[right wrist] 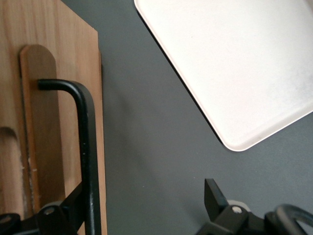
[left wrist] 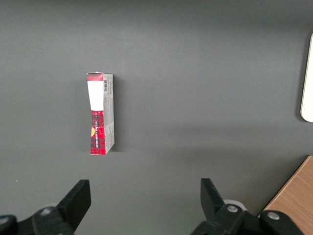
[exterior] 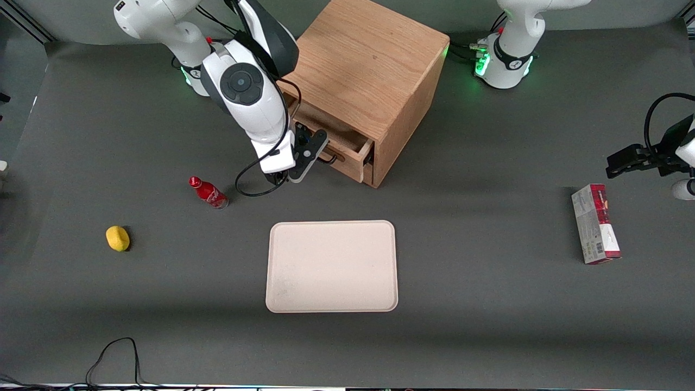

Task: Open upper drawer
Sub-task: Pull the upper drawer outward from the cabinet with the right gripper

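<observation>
Nearest the front camera, a cream tray flat on the table; toward the working arm's end, a yellow lemon and a red bottle standing upright. Farther back, gripper at the upper drawer, fingers spread wide beside its black handle. Drawer part-way out of the cabinet

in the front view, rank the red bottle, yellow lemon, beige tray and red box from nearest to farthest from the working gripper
The gripper sits at the upper drawer's handle.
1. Red bottle, beside the gripper, toward the working arm's end.
2. Beige tray, nearer the front camera.
3. Yellow lemon, farther toward the working arm's end.
4. Red box, toward the parked arm's end.
</observation>
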Controlling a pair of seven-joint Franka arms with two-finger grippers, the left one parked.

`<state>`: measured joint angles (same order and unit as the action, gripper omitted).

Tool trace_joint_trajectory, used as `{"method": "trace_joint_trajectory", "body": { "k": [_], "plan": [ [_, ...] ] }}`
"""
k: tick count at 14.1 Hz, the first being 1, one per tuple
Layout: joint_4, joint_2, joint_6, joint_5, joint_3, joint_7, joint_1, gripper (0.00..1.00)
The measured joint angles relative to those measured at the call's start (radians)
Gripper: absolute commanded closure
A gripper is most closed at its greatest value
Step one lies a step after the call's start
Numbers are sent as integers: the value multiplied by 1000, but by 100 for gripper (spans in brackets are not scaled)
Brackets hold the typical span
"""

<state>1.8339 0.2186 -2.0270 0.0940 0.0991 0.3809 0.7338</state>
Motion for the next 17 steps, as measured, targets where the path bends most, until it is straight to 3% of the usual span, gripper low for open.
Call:
{"method": "trace_joint_trajectory", "body": {
  "k": [17],
  "plan": [
    [-144,109,48,0,2,70,-126,0]
  ]
}}
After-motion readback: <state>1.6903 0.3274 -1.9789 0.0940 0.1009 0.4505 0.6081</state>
